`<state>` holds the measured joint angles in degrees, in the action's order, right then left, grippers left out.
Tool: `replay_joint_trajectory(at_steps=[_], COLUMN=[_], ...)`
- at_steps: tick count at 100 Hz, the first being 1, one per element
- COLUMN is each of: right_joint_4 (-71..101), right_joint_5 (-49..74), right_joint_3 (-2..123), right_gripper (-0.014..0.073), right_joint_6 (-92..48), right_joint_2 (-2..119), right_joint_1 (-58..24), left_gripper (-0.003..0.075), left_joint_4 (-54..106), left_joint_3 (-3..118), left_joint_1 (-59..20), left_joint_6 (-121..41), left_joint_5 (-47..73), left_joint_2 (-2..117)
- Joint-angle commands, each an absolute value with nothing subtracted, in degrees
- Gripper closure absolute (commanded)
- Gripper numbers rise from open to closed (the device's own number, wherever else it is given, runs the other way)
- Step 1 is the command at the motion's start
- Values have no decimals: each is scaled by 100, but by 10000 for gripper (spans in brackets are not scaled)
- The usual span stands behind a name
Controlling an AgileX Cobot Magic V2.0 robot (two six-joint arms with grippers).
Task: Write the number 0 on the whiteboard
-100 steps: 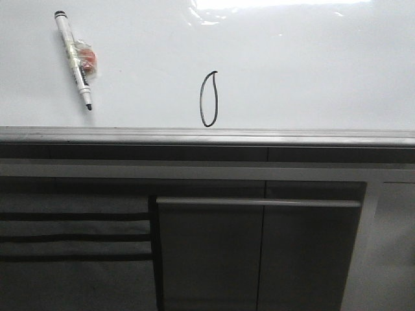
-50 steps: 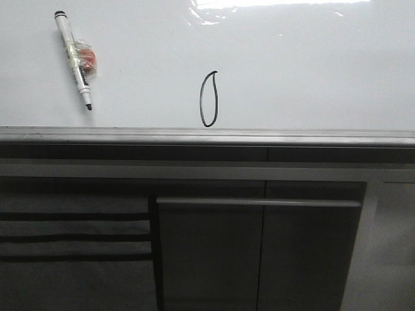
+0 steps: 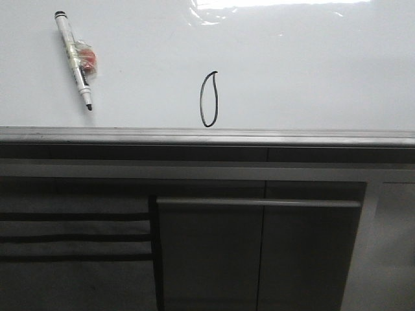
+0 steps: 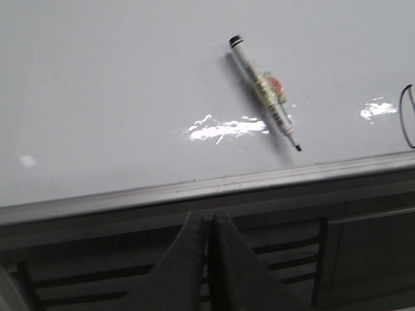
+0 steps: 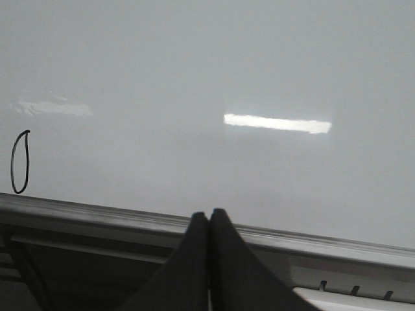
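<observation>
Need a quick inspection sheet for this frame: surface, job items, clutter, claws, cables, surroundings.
Surface: whiteboard lies flat, glossy, with glare patches; grey metal edge along its near side.
Job's things: number 0 drawn as a narrow black oval with a small tail on top, near the board's front edge.
Clutter: marker lies uncapped on the board, left of the 0, tip toward the near edge; something clear and reddish is wrapped on its barrel.
Claws: left claw shut, empty; right claw shut, empty; both off the board, over its front edge.
Cables: nothing seen.
Surroundings: dark grey cabinet fronts below the board.
</observation>
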<state>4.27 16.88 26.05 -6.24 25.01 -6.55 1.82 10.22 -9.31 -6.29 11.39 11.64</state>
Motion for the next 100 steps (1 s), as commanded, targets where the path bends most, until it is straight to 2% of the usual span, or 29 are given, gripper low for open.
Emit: replay_joint_trajectory(at_steps=[1, 16, 20, 81, 100], right_joint_4=[421, 421, 421, 421, 514], right_joint_5=[1230, 1230, 1230, 1216, 349], right_joint_3=[2756, 2756, 2756, 2756, 1851], right_gripper=[659, 659, 659, 659, 659], right_joint_6=[-621, -621, -621, -621, -593], right_joint_2=[2521, 2521, 2521, 2521, 1551], right_joint_1=[-625, -625, -625, -625, -345], left_gripper=[741, 741, 741, 741, 741], left_joint_4=[202, 220, 226, 226, 226], left_joint_3=[689, -144, -92, -109, -109], left_joint_1=[-772, -722, -722, -722, -722], left_joint_6=[-579, -579, -579, -579, -579], left_joint_5=[360, -476, -124, -100, -100], left_joint_2=[719, -50, -205, 98, 98])
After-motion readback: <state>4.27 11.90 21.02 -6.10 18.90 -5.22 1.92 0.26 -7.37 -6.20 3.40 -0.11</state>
